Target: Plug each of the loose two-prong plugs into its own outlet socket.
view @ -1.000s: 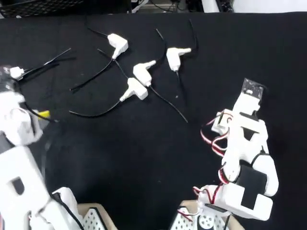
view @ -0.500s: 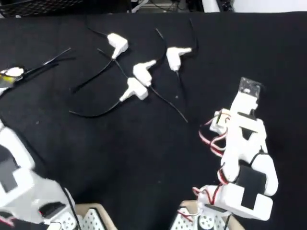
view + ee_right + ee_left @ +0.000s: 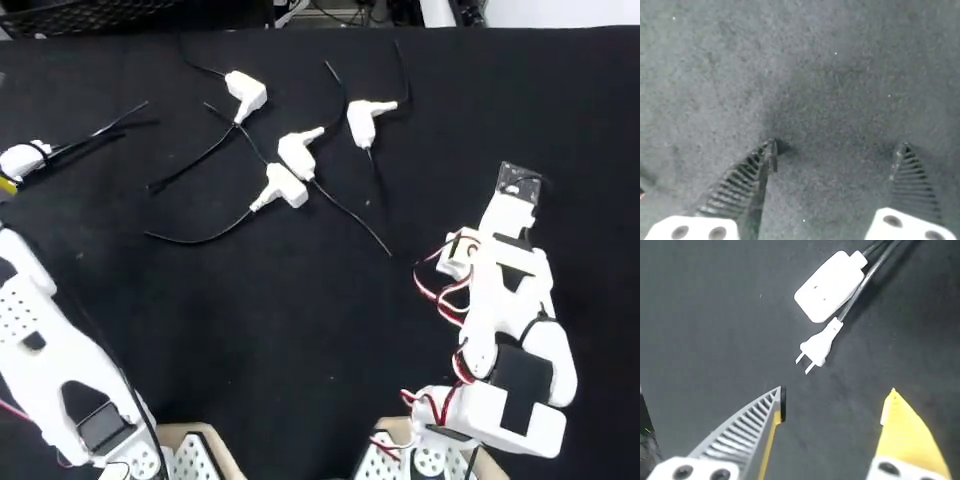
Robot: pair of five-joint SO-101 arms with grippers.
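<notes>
The left fingers [image 3: 757, 427] gape wide and empty; just beyond them a loose plug [image 3: 817, 346] lies on the worktop [image 3: 700, 315], prongs aimed back at them, a socket block [image 3: 829, 286] just behind it. The right fingers [image 3: 747, 187], likewise spread and empty, sit well apart.

White plug [image 3: 816, 346], white socket [image 3: 829, 286], black cord [image 3: 869, 281], black table [image 3: 250, 330].

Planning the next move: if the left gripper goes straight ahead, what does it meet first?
Probably the loose plug, prongs toward the open left gripper; the socket lies just beyond. Depth is unclear.
</notes>
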